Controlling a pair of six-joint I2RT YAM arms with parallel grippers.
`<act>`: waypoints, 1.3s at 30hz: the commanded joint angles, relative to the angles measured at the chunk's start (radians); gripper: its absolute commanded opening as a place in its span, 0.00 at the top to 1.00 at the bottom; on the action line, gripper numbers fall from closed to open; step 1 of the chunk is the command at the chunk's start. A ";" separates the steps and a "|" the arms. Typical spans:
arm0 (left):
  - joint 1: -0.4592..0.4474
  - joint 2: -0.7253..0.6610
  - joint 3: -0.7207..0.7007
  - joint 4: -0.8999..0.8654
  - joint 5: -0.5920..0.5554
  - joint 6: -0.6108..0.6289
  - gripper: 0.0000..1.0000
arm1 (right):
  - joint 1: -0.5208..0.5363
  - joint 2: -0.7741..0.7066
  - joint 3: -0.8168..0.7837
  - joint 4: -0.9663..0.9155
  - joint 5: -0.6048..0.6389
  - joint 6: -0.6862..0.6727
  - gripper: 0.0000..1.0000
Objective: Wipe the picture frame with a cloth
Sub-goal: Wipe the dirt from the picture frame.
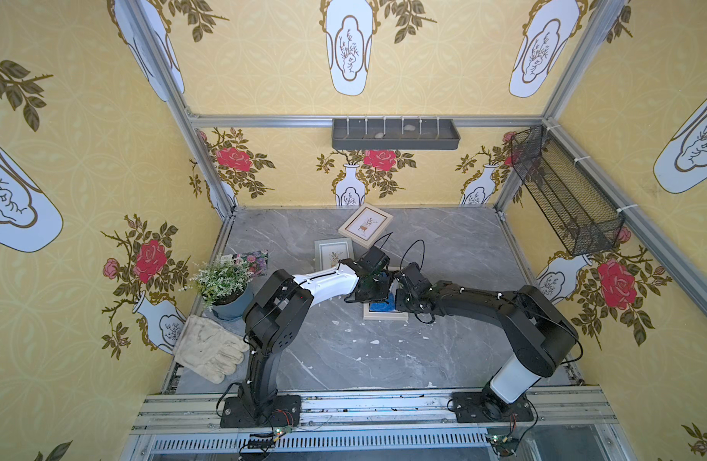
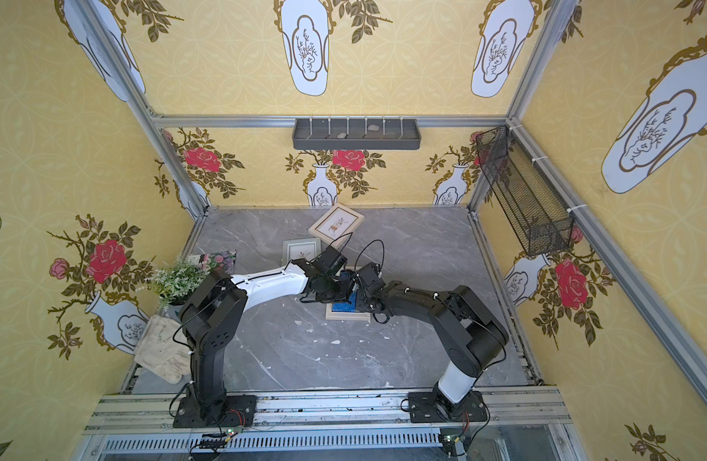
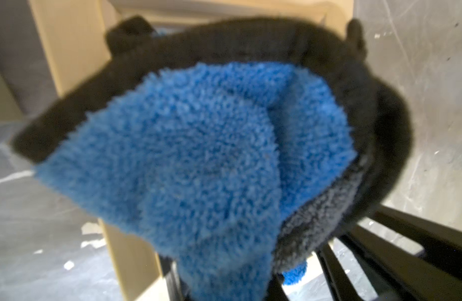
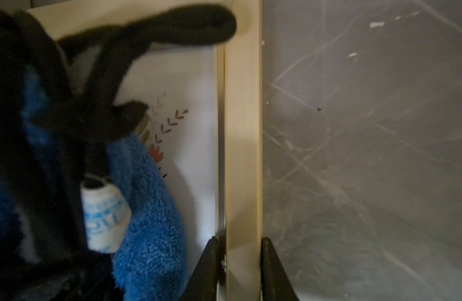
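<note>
A light-wood picture frame (image 1: pixel 385 317) (image 2: pixel 347 316) lies flat on the marble floor between both arms. The plush blue cloth (image 1: pixel 379 306) (image 2: pixel 345 305) with black trim rests bunched on its glass. My left gripper (image 3: pixel 222 284) (image 1: pixel 373 295) is shut on the cloth (image 3: pixel 198 156), which fills the left wrist view. My right gripper (image 4: pixel 240 250) (image 1: pixel 400 299) is shut on the frame's side rail (image 4: pixel 242 130), one finger on each side of it. In the right wrist view the cloth (image 4: pixel 151 234) and its white label (image 4: pixel 104 216) cover part of the flower print.
Two more frames (image 1: pixel 365 225) (image 1: pixel 333 253) lie behind the arms. A potted plant (image 1: pixel 224 285), a floral card (image 1: pixel 254 259) and an off-white glove (image 1: pixel 210 349) sit at the left. A grey shelf tray (image 1: pixel 395 133) and a mesh basket (image 1: pixel 563 195) hang on the walls.
</note>
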 commanded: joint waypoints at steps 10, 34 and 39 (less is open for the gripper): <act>0.086 0.183 0.305 0.013 0.025 0.052 1.00 | 0.000 0.009 0.001 -0.150 0.012 -0.005 0.89; 0.039 0.187 0.252 0.006 0.000 0.042 1.00 | 0.000 0.019 0.005 -0.151 0.006 -0.006 0.89; 0.031 0.217 0.297 0.013 -0.009 0.046 1.00 | 0.002 0.028 0.007 -0.146 0.000 -0.010 0.89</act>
